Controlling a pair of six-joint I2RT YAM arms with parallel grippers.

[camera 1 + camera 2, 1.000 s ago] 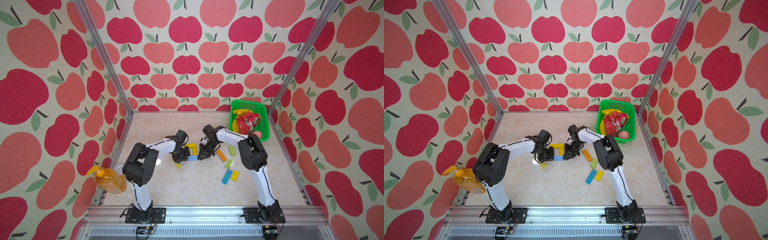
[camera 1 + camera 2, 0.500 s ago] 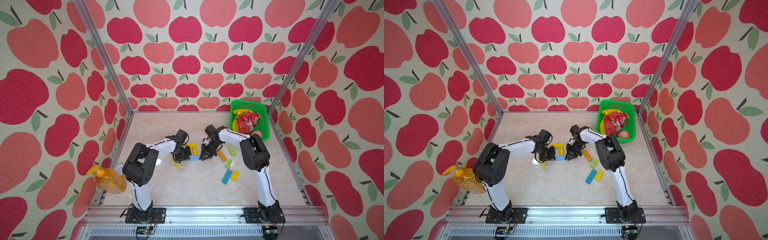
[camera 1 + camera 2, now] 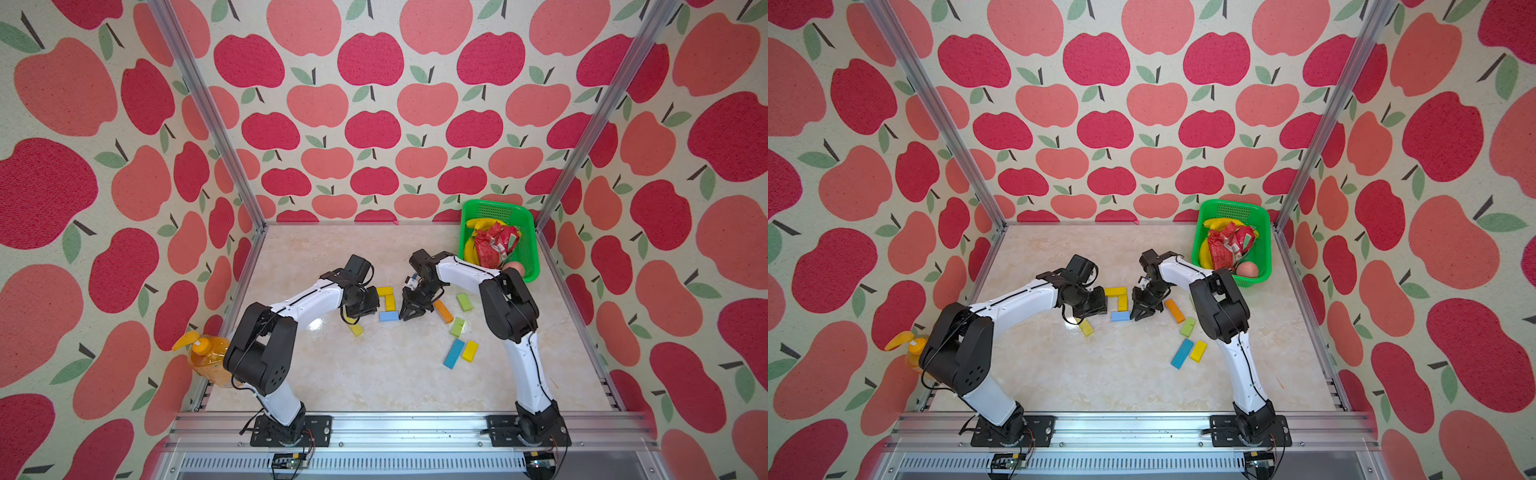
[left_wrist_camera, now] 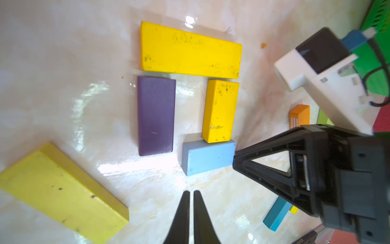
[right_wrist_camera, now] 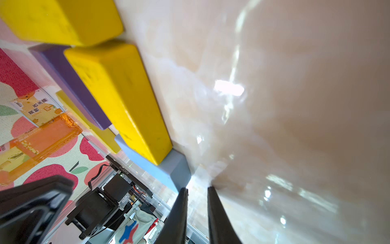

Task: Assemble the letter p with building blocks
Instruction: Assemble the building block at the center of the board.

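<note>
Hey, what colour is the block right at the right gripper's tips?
It's a light blue block, clearest in the left wrist view.

Apple-print walls (image 3: 374, 124), glossy marble floor (image 3: 374, 374)

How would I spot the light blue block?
Start at the middle of the marble table, where four blocks sit grouped together. The light blue block lies at the group's end nearest the arms' bases, beside the right gripper. It's the only pale blue one, shorter than the darker blue block.
</note>
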